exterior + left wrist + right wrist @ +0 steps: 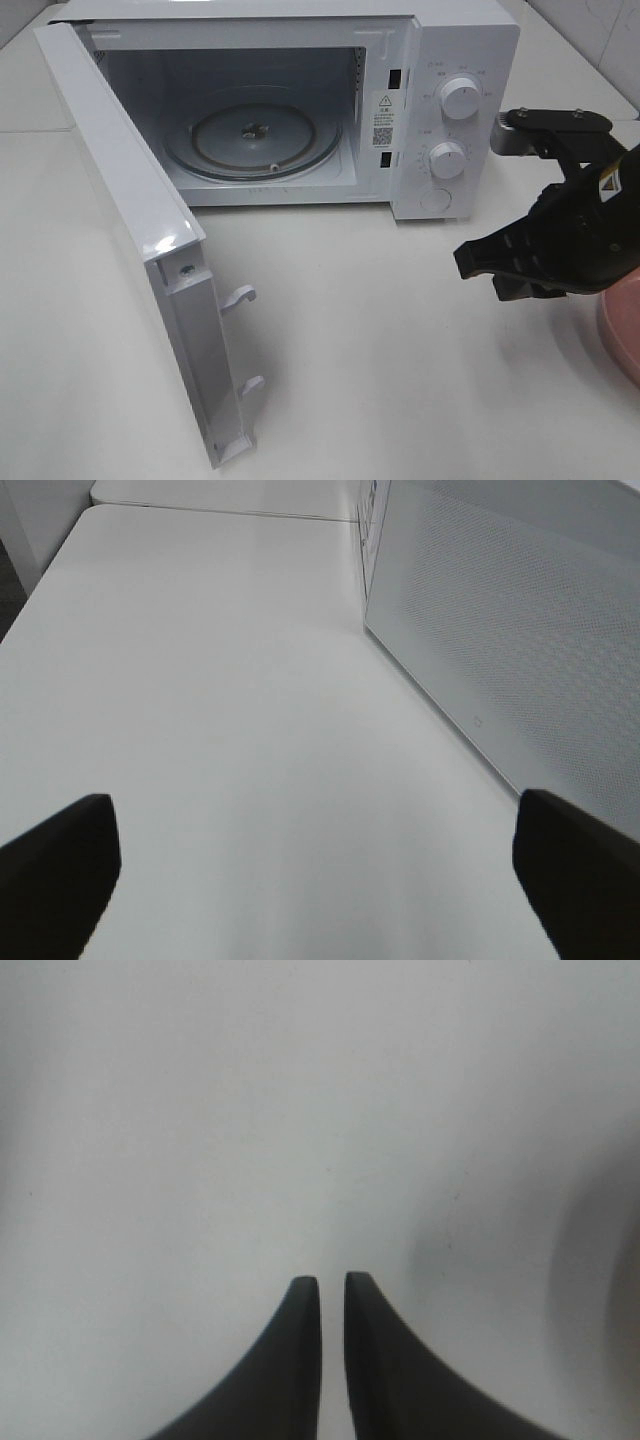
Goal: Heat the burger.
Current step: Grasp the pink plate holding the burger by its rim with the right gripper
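Note:
The burger is out of view in all three views. My right gripper (468, 262) hovers over the table in front of the microwave's control panel, left of the pink plate (622, 335). In the right wrist view its fingertips (300, 1305) stand almost together with only a thin slit and nothing between them, above bare white table. My left gripper (315, 865) is open wide and empty, low over the table beside the outer face of the microwave door (520, 630). The left arm does not show in the exterior high view.
The white microwave (455, 40) stands at the back with its door (125, 190) swung fully open to the left, latch hooks sticking out. Its glass turntable (252, 135) holds nothing. Two knobs (460, 97) sit on the right panel. Only the plate's edge shows at the far right.

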`<state>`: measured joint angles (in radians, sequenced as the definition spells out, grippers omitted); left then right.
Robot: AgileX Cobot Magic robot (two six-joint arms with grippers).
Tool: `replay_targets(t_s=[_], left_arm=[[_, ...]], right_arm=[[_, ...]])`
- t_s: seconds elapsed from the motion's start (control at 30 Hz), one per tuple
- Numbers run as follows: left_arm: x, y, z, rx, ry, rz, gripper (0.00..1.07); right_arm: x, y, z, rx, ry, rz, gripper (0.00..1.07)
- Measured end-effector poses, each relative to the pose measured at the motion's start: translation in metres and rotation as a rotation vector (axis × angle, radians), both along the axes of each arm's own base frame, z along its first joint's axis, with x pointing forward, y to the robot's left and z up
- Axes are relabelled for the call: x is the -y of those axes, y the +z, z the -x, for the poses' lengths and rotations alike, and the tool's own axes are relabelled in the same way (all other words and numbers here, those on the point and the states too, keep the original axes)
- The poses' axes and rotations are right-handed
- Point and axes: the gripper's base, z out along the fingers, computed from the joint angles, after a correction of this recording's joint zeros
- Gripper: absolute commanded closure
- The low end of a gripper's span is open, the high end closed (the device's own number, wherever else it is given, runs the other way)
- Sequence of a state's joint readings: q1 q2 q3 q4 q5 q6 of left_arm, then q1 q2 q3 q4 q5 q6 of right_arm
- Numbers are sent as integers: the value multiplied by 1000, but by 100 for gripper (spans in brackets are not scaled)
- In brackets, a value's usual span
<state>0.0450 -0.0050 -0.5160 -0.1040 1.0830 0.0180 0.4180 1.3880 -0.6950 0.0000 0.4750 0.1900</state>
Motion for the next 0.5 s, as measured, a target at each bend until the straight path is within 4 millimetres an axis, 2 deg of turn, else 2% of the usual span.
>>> replay_targets(t_s=[0.13,0.17,0.2,0.23,0.27,0.3,0.33,0.37,0.4,0.43,0.47,0.5], left_arm=[[0,0,0,0,0,0,7],[0,0,0,0,0,0,7],[0,0,0,0,0,0,7],[0,0,0,0,0,0,7],[0,0,0,0,0,0,7],[0,0,0,0,0,0,7],[0,0,0,0,0,0,7],[0,0,0,0,0,0,7],[0,0,0,0,0,0,7],[0,0,0,0,0,0,7],[0,0,0,0,0,0,7],[0,0,0,0,0,0,7]], right_arm=[[9,8,5,-11,-1,28,94],[16,12,8,-16,-8,48,88],[16,12,8,-16,-8,48,88],[20,14,9,-21,-10,61,83],[27,16,11,-29,-4,93,70],[27,16,11,-29,-4,93,70],[36,19,13,-40,-8,126,53],[40,19,14,-45,-6,145,43],[40,19,14,-45,-6,145,43],[46,21,15,-55,-9,166,23],[49,21,15,-60,-5,181,16],[49,21,15,-60,-5,181,16]])
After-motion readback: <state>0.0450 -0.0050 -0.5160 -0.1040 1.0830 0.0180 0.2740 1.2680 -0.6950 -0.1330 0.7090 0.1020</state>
